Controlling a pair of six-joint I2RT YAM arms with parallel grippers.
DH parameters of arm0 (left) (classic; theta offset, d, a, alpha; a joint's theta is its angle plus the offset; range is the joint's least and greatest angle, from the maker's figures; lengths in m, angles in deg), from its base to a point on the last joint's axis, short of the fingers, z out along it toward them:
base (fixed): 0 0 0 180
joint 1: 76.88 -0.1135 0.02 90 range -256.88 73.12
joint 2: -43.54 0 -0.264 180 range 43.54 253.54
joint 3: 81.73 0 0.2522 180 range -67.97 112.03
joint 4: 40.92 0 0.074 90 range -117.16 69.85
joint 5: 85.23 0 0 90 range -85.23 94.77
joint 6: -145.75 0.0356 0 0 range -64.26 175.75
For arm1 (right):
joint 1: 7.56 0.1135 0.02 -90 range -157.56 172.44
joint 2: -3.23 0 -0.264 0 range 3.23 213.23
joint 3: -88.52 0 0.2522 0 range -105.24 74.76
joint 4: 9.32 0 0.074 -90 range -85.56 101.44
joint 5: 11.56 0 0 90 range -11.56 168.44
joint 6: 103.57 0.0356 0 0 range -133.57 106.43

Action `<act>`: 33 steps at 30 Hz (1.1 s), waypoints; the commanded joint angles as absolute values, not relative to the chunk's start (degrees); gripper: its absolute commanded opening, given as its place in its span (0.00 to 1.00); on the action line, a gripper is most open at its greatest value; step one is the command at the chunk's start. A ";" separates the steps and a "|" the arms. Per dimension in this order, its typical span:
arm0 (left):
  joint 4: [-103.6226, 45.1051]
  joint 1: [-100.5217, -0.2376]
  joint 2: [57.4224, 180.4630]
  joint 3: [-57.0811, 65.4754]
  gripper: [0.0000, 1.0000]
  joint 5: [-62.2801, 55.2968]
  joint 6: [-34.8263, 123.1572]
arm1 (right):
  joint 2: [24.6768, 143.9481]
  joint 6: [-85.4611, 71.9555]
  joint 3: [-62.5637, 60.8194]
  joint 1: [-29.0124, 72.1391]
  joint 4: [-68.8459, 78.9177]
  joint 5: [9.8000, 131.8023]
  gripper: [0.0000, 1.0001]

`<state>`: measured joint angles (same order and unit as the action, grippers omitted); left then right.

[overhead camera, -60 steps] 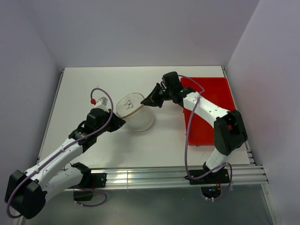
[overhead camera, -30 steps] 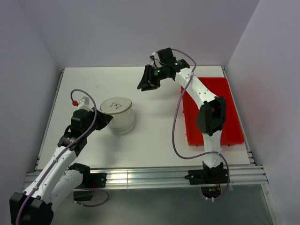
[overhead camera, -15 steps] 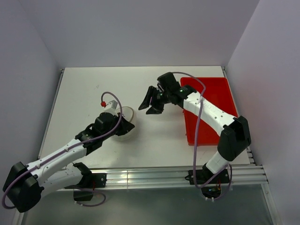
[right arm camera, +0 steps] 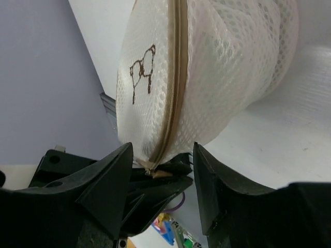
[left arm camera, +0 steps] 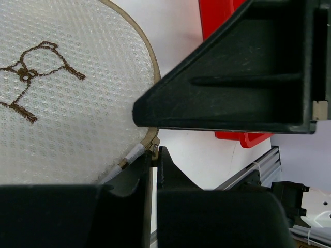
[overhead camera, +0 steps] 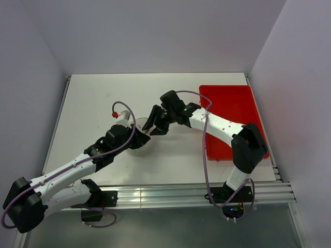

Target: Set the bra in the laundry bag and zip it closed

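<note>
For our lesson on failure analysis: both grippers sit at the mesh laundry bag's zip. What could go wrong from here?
1. The left gripper pinches only a small tab at the end of the laundry bag's zip; a pull could slip it free.
2. The open right gripper straddles that same spot, so its fingers may hit the left gripper.
3. The bra is not visible; the bag might be zipped without it.

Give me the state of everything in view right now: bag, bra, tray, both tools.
laundry bag: upright, top tilted, zip looks shut along its visible stretch.
bra: not visible; whether it is inside, cannot tell.
left tool: shut on the laundry bag's rim by the zip end.
right tool: open, fingers either side of that rim.
red tray: lying flat, neither tool on it.
</note>
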<state>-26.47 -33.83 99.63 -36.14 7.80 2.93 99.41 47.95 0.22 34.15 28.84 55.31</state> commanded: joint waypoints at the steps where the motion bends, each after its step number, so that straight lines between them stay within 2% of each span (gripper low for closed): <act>1: -29.18 -33.55 98.82 -36.51 0.00 8.72 2.75 | 99.56 49.80 0.23 34.45 24.66 56.12 0.57; 3: -29.35 -33.55 99.00 -36.68 0.00 8.46 2.66 | 99.82 50.06 0.14 34.45 24.39 56.12 0.56; 6: -29.53 -33.55 98.73 -37.03 0.00 8.46 2.57 | 101.05 49.89 -0.64 34.45 24.04 55.59 0.48; 8: -29.27 -33.55 98.38 -37.21 0.00 8.55 2.66 | 102.54 49.71 -1.52 34.45 23.78 54.80 0.32; 9: -28.74 -33.55 98.38 -37.30 0.00 8.81 2.75 | 102.90 49.71 -1.70 34.36 23.52 54.63 0.19; 10: -28.48 -33.55 98.21 -37.30 0.00 8.99 2.83 | 103.77 49.80 -2.14 34.36 23.43 54.45 0.00; 22: -19.86 -34.07 94.34 -38.53 0.00 15.75 1.78 | 103.96 48.57 -3.11 31.99 24.74 54.80 0.00; 33: -17.05 -35.83 92.75 -39.50 0.00 16.28 1.43 | 102.64 47.25 -4.34 30.23 25.97 54.98 0.00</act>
